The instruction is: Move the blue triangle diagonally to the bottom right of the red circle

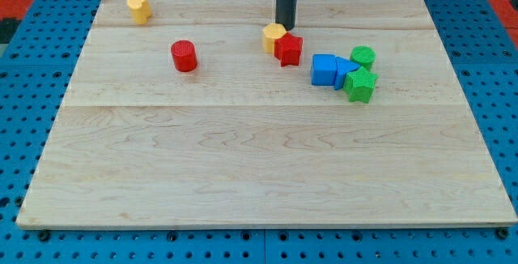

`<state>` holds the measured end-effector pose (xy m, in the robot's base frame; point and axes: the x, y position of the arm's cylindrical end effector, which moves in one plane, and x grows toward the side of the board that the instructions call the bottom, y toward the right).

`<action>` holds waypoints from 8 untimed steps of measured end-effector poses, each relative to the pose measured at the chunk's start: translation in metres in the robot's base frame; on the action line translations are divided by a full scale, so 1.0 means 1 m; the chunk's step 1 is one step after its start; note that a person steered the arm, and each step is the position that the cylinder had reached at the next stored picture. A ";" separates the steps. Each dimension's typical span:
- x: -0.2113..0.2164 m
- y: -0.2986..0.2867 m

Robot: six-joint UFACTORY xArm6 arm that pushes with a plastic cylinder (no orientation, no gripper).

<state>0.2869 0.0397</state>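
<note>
The red circle (184, 56) stands at the upper left of the wooden board (259, 159). The blue triangle (346, 73) lies at the upper right, wedged between a blue cube (324, 70) on its left and a green star (360, 86) at its lower right. My tip (285, 27) is the end of the dark rod at the view's top centre. It stands just above a yellow hexagon (273, 36) and a red star (288, 49), well to the left of the blue triangle.
A green cylinder (363, 56) sits just above the green star. A yellow heart-shaped block (138, 8) lies near the board's top left corner. Blue pegboard (32, 94) surrounds the board.
</note>
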 end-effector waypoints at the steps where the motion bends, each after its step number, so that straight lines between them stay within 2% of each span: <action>1: 0.011 0.011; 2: 0.030 0.019; 4: 0.051 0.095; 6: 0.117 0.099; 7: 0.119 0.060; 8: 0.137 0.055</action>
<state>0.4235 0.0947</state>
